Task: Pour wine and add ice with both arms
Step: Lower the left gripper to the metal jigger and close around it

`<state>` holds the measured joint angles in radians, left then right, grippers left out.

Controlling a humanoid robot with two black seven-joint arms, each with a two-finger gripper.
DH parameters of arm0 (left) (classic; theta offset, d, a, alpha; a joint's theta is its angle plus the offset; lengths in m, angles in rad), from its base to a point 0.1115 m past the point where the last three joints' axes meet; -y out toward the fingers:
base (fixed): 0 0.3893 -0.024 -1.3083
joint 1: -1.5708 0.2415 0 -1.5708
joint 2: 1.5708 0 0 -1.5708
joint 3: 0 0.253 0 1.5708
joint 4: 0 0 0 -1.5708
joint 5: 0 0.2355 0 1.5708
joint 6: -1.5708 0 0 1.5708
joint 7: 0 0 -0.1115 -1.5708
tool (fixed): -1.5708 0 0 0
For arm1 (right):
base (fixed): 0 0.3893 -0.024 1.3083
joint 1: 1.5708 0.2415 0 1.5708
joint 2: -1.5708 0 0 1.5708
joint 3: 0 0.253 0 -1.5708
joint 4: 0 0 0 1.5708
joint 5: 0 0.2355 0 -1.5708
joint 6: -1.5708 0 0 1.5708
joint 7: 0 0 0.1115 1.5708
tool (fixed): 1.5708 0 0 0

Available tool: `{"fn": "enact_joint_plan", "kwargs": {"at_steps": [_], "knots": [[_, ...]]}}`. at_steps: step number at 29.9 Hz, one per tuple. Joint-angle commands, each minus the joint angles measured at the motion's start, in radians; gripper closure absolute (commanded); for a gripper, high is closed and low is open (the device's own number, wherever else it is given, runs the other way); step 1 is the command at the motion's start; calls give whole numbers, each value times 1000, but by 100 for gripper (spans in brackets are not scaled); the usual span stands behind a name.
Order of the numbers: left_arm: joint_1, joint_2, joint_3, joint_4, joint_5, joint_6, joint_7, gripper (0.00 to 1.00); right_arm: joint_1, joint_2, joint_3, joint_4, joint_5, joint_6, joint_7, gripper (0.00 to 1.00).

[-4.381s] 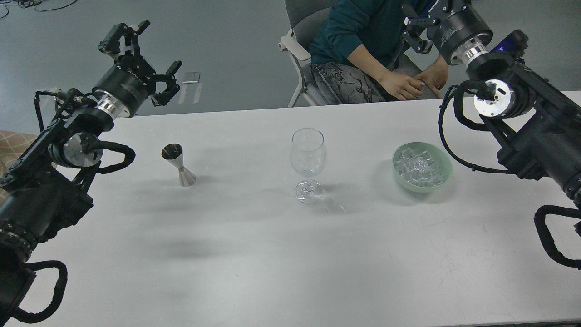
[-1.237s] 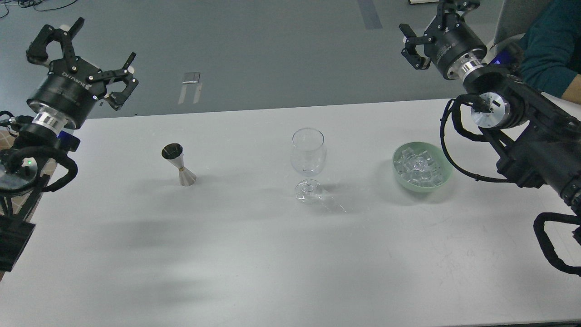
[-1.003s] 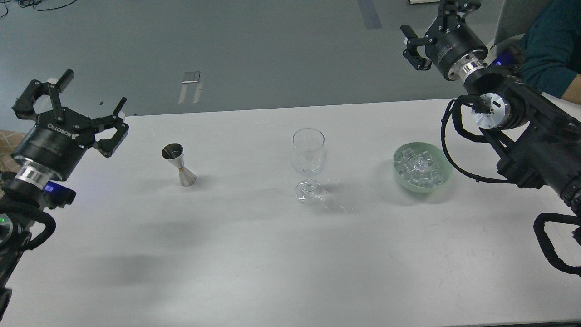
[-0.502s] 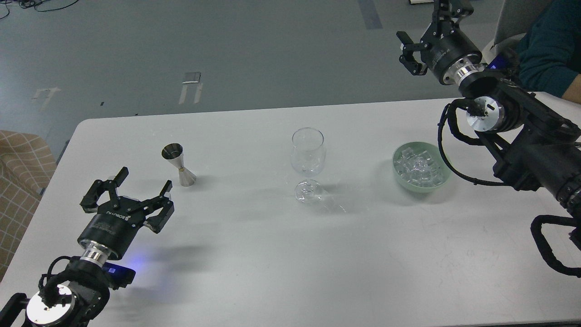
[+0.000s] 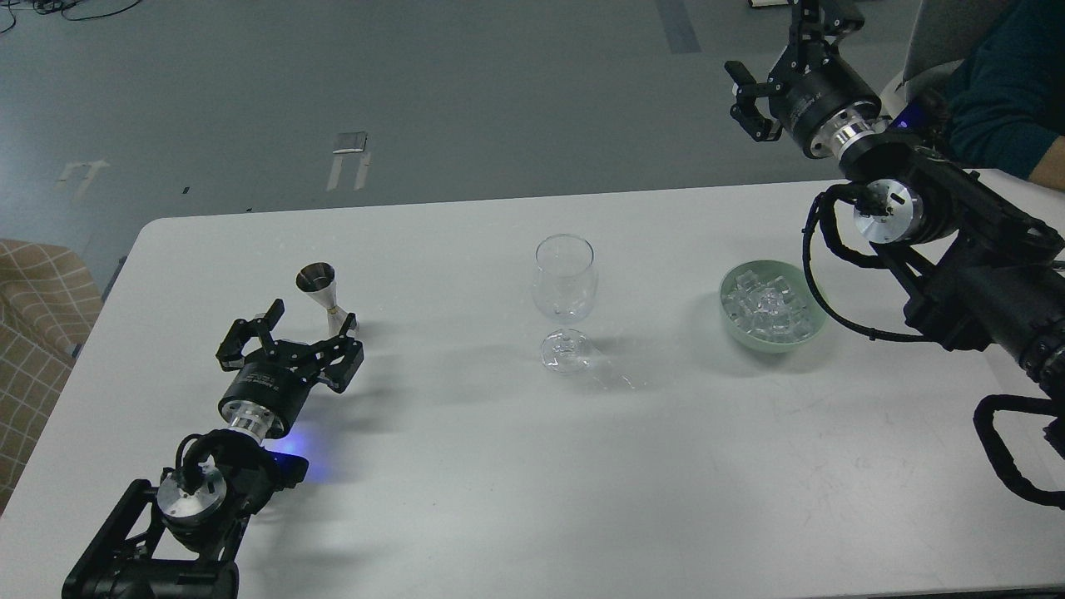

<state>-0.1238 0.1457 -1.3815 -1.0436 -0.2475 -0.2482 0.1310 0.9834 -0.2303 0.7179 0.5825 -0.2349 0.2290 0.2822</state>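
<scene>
A small steel jigger (image 5: pixel 323 293) stands on the white table (image 5: pixel 466 466) at the left. An empty clear wine glass (image 5: pixel 565 287) stands at the middle. A heap of clear ice cubes (image 5: pixel 765 306) lies in a pale green bowl (image 5: pixel 811 329) at the right. My left gripper (image 5: pixel 291 329) is open, low over the table, right in front of the jigger's base, its fingers not yet either side of it. My right gripper (image 5: pixel 782 58) is open and empty, held high beyond the table's far edge, well behind the bowl.
A person in a teal top (image 5: pixel 998 91) sits at the far right behind the table. A tan checked seat (image 5: pixel 37 316) stands off the table's left edge. Grey floor lies beyond the far edge.
</scene>
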Motion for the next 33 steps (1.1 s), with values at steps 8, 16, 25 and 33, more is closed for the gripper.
{"fn": "enact_joint_plan", "kwargs": {"at_steps": [8, 16, 25, 33], "knots": [[-68, -12, 2, 105, 30, -5, -13, 3, -3, -1, -2, 0, 0, 0, 0, 0], [-109, -12, 4, 146, 40, -6, -13, 5, -5, -3, -2, 0, 0, 0, 0, 0], [-155, -28, 6, 194, 60, 1, -14, 14, -3, -4, -2, 2, 0, 1, 0, 0], [-174, -37, 18, 204, 63, 6, -16, 45, -3, -4, -2, 2, 0, 1, 0, 0]]}}
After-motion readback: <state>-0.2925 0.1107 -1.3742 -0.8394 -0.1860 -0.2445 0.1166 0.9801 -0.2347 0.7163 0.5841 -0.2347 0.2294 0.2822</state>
